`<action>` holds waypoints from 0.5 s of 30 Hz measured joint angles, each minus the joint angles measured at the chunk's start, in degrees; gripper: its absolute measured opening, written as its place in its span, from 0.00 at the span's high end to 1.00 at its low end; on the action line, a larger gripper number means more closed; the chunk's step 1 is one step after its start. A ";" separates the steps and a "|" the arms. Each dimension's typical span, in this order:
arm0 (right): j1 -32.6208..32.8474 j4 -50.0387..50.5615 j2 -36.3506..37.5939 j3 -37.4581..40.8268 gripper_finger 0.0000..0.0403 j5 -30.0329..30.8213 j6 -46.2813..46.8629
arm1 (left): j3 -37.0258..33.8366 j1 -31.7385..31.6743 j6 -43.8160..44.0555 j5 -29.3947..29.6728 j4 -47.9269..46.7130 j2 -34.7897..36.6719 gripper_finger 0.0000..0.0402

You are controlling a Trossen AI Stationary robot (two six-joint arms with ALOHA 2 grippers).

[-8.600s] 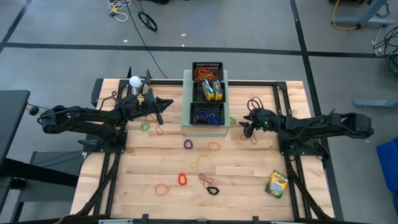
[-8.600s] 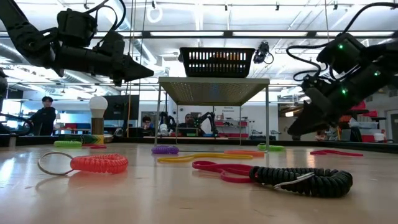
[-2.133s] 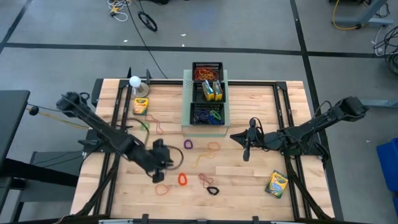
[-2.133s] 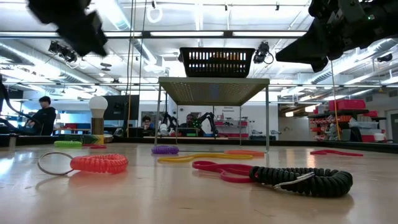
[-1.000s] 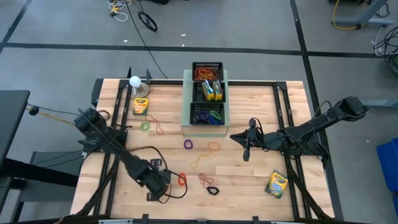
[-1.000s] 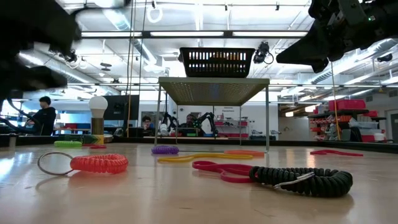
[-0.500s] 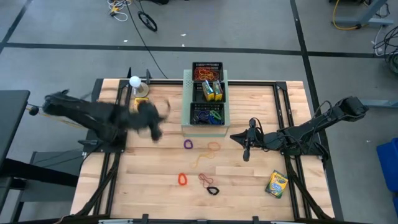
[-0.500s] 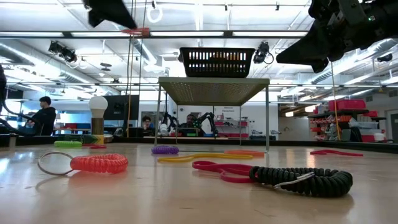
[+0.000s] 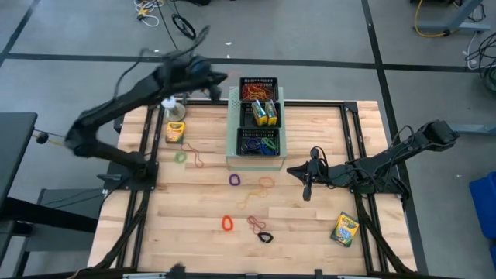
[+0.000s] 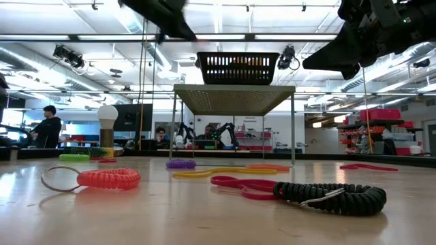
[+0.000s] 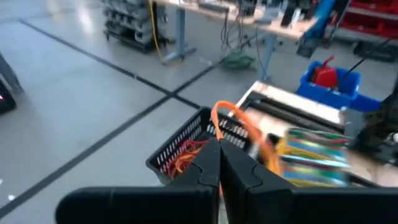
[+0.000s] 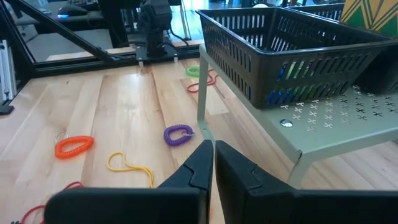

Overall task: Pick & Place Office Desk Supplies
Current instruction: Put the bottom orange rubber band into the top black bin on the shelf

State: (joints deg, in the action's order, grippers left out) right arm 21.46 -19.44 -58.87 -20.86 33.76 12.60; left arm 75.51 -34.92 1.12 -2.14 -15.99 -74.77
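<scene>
**Left arm at the far tray with an orange band**

I see the left gripper (image 9: 223,80) raised just beside the far mesh tray (image 9: 258,87), jaws clenched on an orange band (image 11: 239,127). Right gripper (image 9: 304,188) hangs over the table (image 9: 310,232) right of the purple band (image 9: 235,180), jaws pinched together, nothing held.

Mesh trays (image 9: 258,116) on perforated stand (image 9: 232,159); bands (image 9: 248,209) on table before it.
</scene>
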 joint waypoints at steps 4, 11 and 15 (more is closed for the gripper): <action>-0.01 0.01 0.00 -0.01 0.93 0.00 0.00 | 6.57 -3.32 -0.98 -1.98 0.13 -11.62 0.99; 0.01 0.02 0.02 0.00 0.93 0.00 0.00 | 17.19 -4.19 -1.77 -3.39 -0.79 -27.19 0.98; -0.01 0.01 0.00 0.00 0.93 0.00 0.00 | 22.47 -3.66 -1.26 -4.39 -5.09 -31.74 0.95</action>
State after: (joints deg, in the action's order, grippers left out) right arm 21.45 -19.43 -58.87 -20.86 33.76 12.60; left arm 97.98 -38.58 -0.13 -6.53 -21.08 -106.52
